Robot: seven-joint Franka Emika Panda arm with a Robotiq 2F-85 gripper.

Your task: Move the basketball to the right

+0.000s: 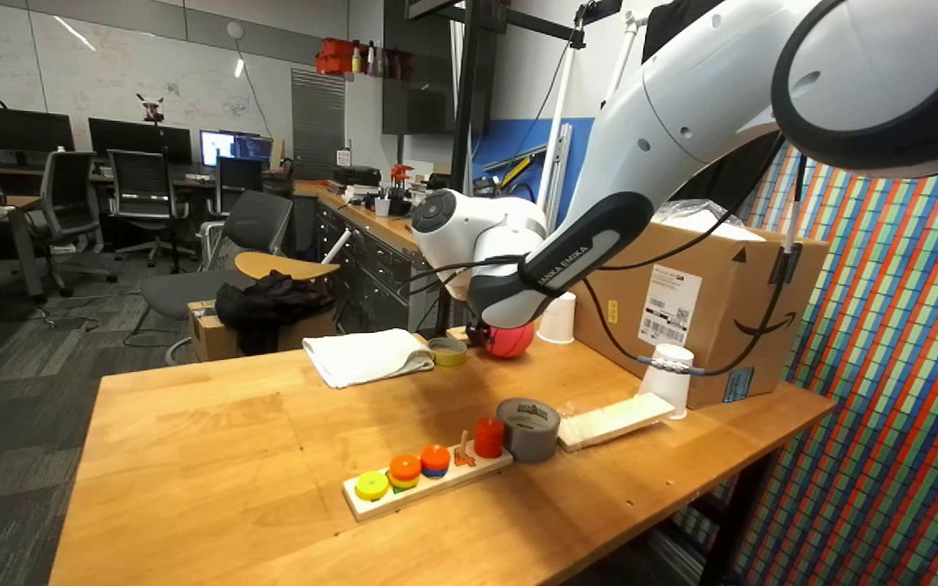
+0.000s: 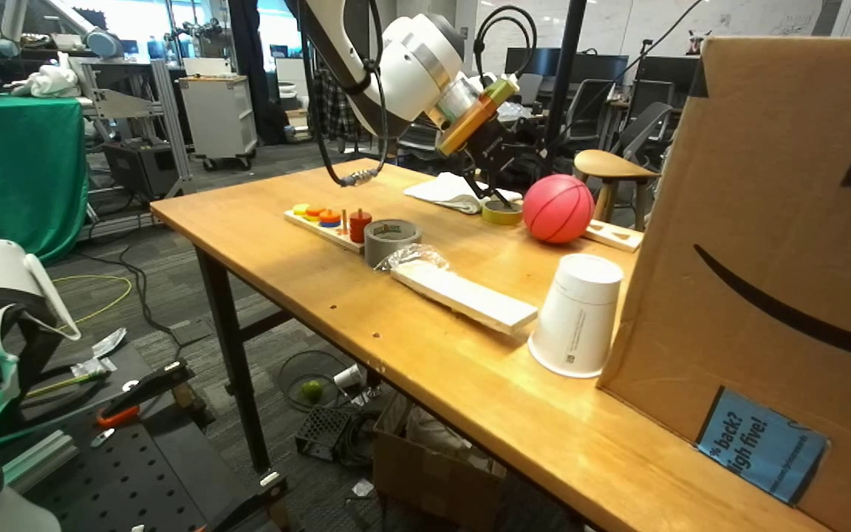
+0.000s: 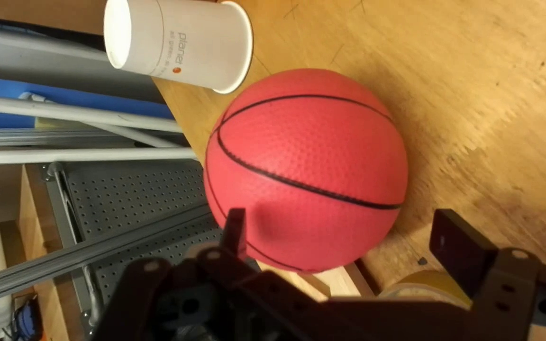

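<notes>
The pink-red basketball (image 1: 511, 340) rests on the wooden table near its back edge, partly hidden by the arm. It also shows in an exterior view (image 2: 558, 209) beside a yellow tape roll (image 2: 501, 213). In the wrist view the basketball (image 3: 311, 161) fills the middle. My gripper (image 3: 341, 225) is open, with its fingers wide apart and nothing held. The left finger overlaps the ball's lower left edge there; the right finger stands off to its right, over the table. I cannot tell whether a finger touches the ball. In an exterior view the gripper (image 2: 507, 185) is tilted beside the ball.
White paper cups (image 2: 577, 318) (image 3: 183, 42) stand near the big cardboard box (image 1: 697, 301). A wooden piece (image 2: 614, 235) lies by the ball. A white cloth (image 1: 367, 356), a grey tape roll (image 1: 528, 429), a ring toy (image 1: 428, 482) and a white board (image 2: 462, 295) lie on the table.
</notes>
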